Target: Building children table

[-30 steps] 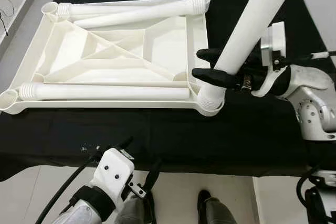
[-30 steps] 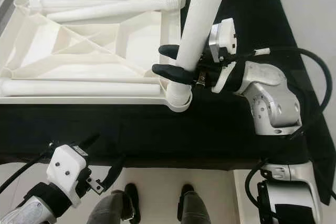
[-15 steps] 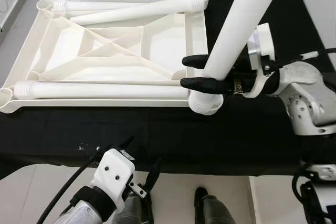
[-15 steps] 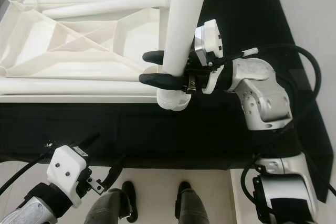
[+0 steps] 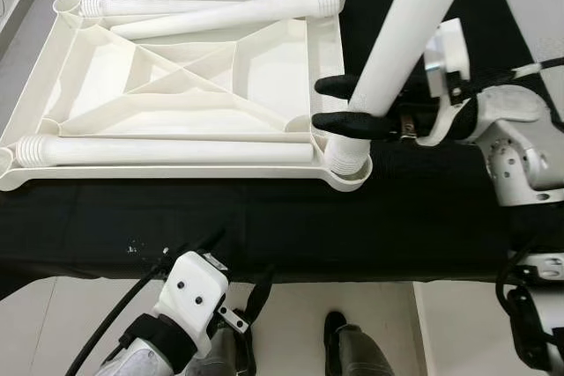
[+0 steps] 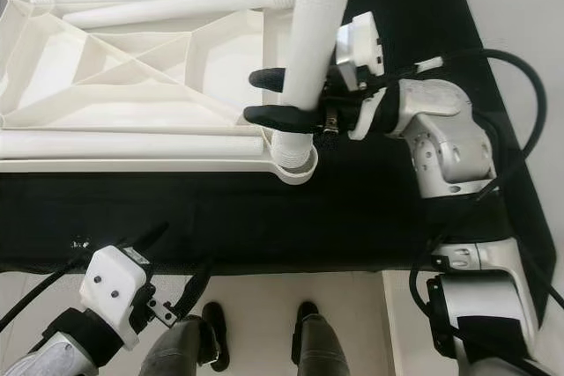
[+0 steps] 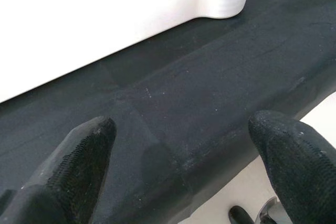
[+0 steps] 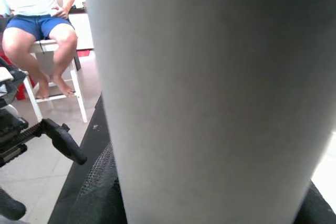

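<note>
Head view: right end effector (image 5: 339,105) grips leg (image 5: 401,37) in tabletop (image 5: 189,85) socket.

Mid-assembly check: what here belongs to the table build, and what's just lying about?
In the job:
- tabletop, upside down
- upright leg, in right gripper, at corner socket
- spare legs

Lying about:
- black cloth
- left gripper, idle
- seated person
</note>
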{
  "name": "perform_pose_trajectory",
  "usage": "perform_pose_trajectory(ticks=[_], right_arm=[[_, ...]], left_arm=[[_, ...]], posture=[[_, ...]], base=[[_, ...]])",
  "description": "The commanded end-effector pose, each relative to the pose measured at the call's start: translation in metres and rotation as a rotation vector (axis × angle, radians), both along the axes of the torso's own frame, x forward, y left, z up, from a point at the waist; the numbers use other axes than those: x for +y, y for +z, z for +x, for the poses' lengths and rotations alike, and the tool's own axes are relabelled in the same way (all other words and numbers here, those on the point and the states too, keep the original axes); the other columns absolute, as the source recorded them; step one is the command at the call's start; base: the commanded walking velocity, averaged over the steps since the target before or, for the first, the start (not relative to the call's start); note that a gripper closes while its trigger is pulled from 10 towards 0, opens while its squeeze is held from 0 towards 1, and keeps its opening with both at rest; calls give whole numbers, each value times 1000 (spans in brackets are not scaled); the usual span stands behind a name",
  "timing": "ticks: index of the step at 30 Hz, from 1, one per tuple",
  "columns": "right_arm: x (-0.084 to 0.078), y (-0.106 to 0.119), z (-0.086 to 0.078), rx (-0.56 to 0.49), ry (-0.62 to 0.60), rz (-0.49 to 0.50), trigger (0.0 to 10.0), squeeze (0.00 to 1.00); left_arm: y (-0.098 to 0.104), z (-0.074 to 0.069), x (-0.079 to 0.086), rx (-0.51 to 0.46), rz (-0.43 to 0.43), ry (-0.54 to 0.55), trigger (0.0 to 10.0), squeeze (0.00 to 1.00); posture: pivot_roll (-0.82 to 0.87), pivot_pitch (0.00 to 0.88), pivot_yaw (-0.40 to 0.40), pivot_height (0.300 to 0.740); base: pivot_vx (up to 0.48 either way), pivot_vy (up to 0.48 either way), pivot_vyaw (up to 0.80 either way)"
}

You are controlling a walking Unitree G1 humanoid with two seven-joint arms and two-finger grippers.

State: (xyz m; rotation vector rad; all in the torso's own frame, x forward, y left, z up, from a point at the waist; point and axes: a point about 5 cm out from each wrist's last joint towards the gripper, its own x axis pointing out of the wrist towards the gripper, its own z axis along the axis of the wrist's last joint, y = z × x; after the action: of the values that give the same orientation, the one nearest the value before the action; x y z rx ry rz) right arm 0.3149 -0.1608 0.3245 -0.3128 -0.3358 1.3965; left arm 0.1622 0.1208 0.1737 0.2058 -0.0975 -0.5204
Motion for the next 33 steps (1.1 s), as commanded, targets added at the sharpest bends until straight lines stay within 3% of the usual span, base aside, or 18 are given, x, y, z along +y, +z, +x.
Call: perform_pose_trajectory(ticks=[1,19,33], right_arm=[[0,-5,-2,29,20,-16,10000,0],[2,-10,-3,46,61,-31,10000,0],[13,-20,-17,7,102,-112,10000,0]], left_arm=[[-5,-3,-1,22,-1,-6,10000,0],[-5,-4,-2,13,2,-2,10000,0],[-5,-2,-2,10,4,-2,10000,0]], posture=[[70,437,26,740],[69,439,24,740],[66,438,25,740]], base=[[0,0,0],[0,0,0],[0,0,0]])
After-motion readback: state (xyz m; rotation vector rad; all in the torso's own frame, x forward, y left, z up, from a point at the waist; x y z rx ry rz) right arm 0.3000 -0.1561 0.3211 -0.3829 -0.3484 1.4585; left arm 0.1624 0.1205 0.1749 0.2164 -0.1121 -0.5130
